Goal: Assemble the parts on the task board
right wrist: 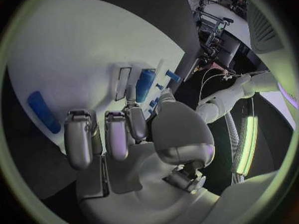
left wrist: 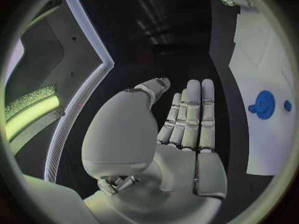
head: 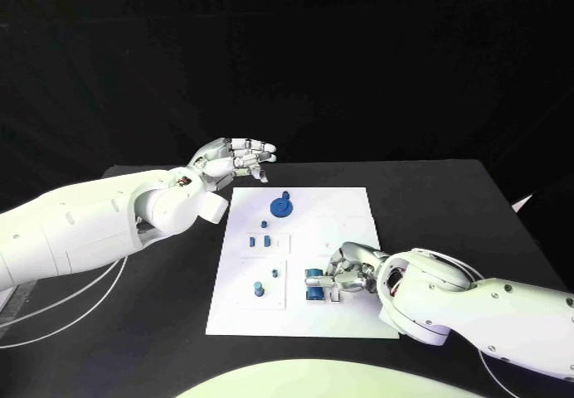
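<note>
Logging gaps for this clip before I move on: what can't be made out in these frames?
- Small parts mid-board: too small in the head view to tell whether they are seated.
- Gear: near the circle's rim in the left wrist view, bent by the lens.

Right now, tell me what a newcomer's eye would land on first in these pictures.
First the white task board in the middle of the black table, with a blue gear near its far end. Then the right hand, well above the board's near right part near a blue part; whether it grips it is unclear. The left hand is raised beyond the board's far left corner, holding nothing.
</note>
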Tool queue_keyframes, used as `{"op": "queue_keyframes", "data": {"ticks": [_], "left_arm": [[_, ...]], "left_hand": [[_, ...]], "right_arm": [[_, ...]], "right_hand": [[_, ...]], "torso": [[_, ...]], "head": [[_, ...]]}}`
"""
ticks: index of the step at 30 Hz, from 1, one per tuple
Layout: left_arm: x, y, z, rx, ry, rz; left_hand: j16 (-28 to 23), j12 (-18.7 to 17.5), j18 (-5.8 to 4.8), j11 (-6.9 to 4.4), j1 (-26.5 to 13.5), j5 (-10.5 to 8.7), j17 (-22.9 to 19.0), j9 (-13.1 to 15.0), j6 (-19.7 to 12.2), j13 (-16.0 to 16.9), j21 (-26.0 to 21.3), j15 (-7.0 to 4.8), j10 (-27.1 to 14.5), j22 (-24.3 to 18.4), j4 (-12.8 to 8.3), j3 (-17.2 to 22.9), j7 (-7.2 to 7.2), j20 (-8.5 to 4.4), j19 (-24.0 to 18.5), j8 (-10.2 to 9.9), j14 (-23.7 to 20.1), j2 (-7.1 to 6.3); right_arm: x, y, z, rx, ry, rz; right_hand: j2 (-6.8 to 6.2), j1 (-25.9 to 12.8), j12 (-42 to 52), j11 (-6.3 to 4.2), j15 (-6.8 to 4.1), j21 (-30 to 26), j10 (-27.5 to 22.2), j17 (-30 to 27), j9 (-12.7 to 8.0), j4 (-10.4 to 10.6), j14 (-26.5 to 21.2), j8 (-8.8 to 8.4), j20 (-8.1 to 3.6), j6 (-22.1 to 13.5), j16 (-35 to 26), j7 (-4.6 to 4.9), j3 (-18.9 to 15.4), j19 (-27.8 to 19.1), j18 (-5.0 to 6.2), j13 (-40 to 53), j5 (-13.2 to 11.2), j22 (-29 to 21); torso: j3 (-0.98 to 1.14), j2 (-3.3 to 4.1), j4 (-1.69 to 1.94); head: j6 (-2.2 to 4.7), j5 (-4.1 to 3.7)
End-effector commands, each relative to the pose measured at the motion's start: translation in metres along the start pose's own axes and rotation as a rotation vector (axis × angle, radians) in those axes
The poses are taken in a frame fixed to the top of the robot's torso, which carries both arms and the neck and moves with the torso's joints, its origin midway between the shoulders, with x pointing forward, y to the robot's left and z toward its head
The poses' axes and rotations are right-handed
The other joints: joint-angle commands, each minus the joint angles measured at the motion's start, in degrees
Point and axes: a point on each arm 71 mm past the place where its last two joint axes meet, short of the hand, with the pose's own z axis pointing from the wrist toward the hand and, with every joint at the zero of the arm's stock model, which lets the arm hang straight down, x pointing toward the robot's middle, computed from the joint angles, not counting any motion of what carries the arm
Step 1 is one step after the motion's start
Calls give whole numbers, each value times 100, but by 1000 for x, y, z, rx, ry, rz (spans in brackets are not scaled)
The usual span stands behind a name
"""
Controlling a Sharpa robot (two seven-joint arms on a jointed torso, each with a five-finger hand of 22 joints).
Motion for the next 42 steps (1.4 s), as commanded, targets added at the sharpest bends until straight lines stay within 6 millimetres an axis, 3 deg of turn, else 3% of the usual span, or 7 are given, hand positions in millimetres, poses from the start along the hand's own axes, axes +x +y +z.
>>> {"op": "queue_keyframes", "data": {"ticks": [1,9,18,23,28,34,42], "left_arm": [[2,-1,0,6,16,-5],[1,-1,-1,7,12,-4],[2,-2,-1,11,11,-8],[3,-2,0,11,12,-10],[4,-1,0,10,14,-11],[4,-1,0,10,14,-11],[3,-1,0,9,13,-11]], "left_hand": [[33,20,79,-12,-4,-9,-7,-6,-23,-6,-38,-9,-45,-9,20,0,307,4,35,26,-35,27],[33,20,79,-12,-4,-9,-7,-6,-23,-6,-38,-9,-45,-9,20,0,307,4,35,26,-35,27],[37,35,79,-11,14,-8,-11,-10,-33,-10,-43,-9,-56,-12,19,8,309,2,43,44,-40,34],[37,35,79,-11,14,-8,-11,-10,-33,-10,-43,-9,-56,-12,19,8,309,2,43,44,-40,34],[37,35,79,-11,14,-8,-11,-10,-33,-10,-43,-9,-56,-12,19,8,309,2,43,44,-40,34],[37,35,79,-11,14,-8,-11,-10,-33,-10,-43,-9,-56,-12,19,8,309,2,43,44,-40,34],[37,35,79,-11,14,-8,-11,-10,-33,-10,-43,-9,-56,-12,19,8,309,2,43,44,-40,34]], "right_arm": [[-1,0,-5,-31,-14,-32],[-11,-11,-26,-58,-78,13],[-51,-49,-47,20,-185,41],[-62,-70,-56,79,-180,13],[-62,-84,-60,123,-162,-19],[-49,-100,-60,178,-128,-52],[-38,-102,-56,182,-136,-51]], "right_hand": [[46,388,1,-13,-30,34,27,593,10,-26,412,29,-32,-34,-3,-3,-6,416,-25,306,215,1376],[48,1272,48,-20,-38,93,74,647,-15,-67,424,-24,-42,-47,20,-5,53,439,-38,387,248,1392],[23,1569,-6,7,-17,26,44,624,-55,-63,416,-114,-27,-94,6,27,98,412,-24,370,376,1374],[-56,1589,-29,52,18,6,28,640,-99,-4,417,-223,-1,-181,10,82,23,402,-21,371,185,1369],[-28,1690,2,72,38,51,46,681,-128,-31,426,-298,19,-198,29,103,32,420,-30,401,83,1381],[-18,1856,18,67,38,84,59,705,-143,-52,430,-331,26,-127,41,96,54,433,-36,420,111,1390],[0,1935,19,51,27,88,66,717,-150,-33,432,-346,21,-41,46,76,57,434,-37,427,222,1391]], "torso": [[2,0,0],[2,-5,-11],[-4,-2,-9],[3,0,-13],[10,4,-4],[-2,3,-4],[2,3,4]], "head": [[-3,3],[-20,-6],[-15,-95],[-8,-125],[-10,-153],[-26,-161],[-41,-149]]}}
